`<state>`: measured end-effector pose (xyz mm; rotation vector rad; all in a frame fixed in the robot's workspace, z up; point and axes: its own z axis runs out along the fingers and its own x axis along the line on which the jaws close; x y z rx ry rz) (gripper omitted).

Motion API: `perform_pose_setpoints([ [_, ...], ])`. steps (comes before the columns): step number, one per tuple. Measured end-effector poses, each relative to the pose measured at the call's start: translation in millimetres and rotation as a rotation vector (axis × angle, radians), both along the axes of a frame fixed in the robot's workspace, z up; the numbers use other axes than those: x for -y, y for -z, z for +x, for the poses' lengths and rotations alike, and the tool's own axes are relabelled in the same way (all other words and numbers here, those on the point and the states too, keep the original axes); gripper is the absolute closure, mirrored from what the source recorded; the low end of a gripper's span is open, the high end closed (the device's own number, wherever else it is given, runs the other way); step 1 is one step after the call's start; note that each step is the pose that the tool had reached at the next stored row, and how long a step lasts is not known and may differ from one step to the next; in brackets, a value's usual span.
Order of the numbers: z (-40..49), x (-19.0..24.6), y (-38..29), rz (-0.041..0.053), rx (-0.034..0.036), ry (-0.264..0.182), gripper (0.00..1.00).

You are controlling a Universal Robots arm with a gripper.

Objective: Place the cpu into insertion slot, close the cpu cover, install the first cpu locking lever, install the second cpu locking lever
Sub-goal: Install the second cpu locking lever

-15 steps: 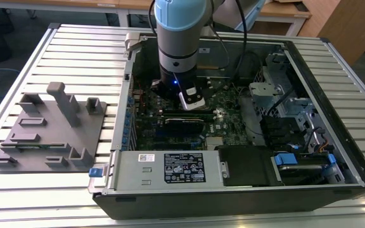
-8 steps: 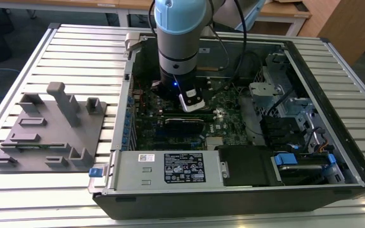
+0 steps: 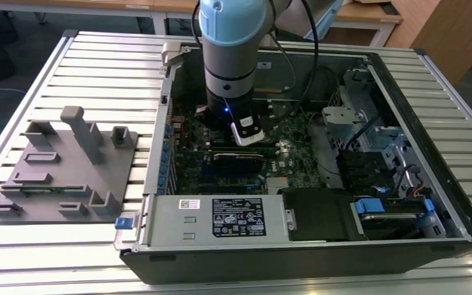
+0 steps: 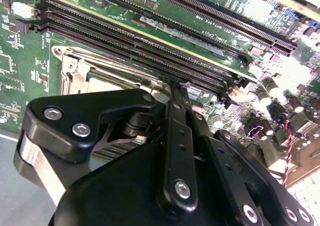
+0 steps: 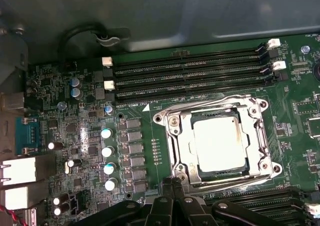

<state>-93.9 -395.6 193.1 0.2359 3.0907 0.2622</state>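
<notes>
Cpu [image 5: 219, 145] seated flat in the insertion slot [image 5: 176, 134], pale metal top bright and facing up, just ahead of the fingertips. Cpu cover [image 5: 215, 115] folded down over it — silvery frame ringing the chip, cut-out middle leaving the top bare, judged so the plate bears only on the chip's edges. Thin wire levers along the socket's sides; whether latched, cannot tell. Gripper [image 5: 173, 182] low over the socket's near edge, fingers drawn together to a narrow point with nothing between them — judged a closed tip for pushing or hooking a lever, not for carrying. In the second wrist view the same closed tip [image 4: 172, 86] meets the socket corner, beside the long black memory slots [image 4: 150, 43]. In the exterior view, arm reaching straight down into the open computer case [image 3: 400, 80]; grey fixture block [image 3: 64, 166] well off on the slatted table [image 3: 96, 61].
</notes>
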Motion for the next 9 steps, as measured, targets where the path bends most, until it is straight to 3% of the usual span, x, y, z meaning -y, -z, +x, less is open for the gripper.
perform_pose_setpoints([
  [3, 0.0, -0.1, -2.2, 0.0007, 0.0005, 0.000, 0.90],
  [9, 0.0, 0.0, -18.0, 0.0001, 0.0001, 0.000, 0.90],
])
